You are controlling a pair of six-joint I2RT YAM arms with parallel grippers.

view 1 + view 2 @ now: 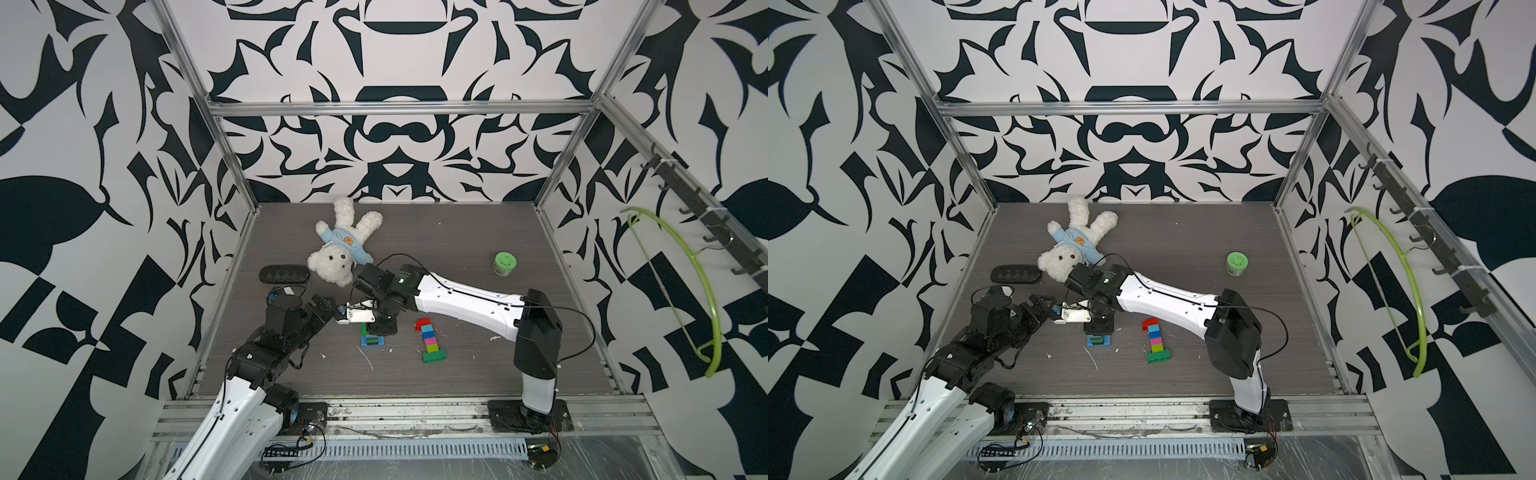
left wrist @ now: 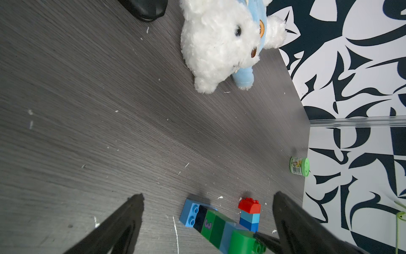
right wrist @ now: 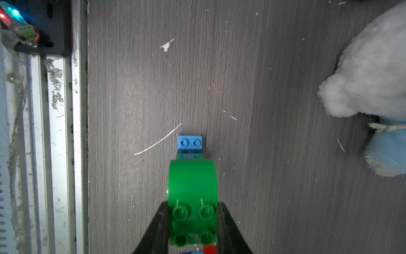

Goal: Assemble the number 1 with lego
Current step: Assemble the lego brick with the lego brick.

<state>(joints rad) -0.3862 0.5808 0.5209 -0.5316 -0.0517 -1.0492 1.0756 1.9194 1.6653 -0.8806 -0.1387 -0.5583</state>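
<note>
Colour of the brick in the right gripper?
Green curved studded brick, best in right wrist view.

Arms angled inward; left end effector (image 2: 207, 194) jaws spread wide, tips near right end effector (image 3: 193, 204), which points down, jaws clamped either side of green brick (image 3: 193, 180).

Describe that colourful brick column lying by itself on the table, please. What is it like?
The brick column is a row of chunky, glossy plastic lego bricks pressed together. It appears to lie flat on the dark wood-grain table. From its far end it has a red brick with a rounded top that juts to one side, then light blue, blue, pink and lime bricks. A wider green brick closes the near end, so it resembles a numeral 1. Only the table touches it.
</note>
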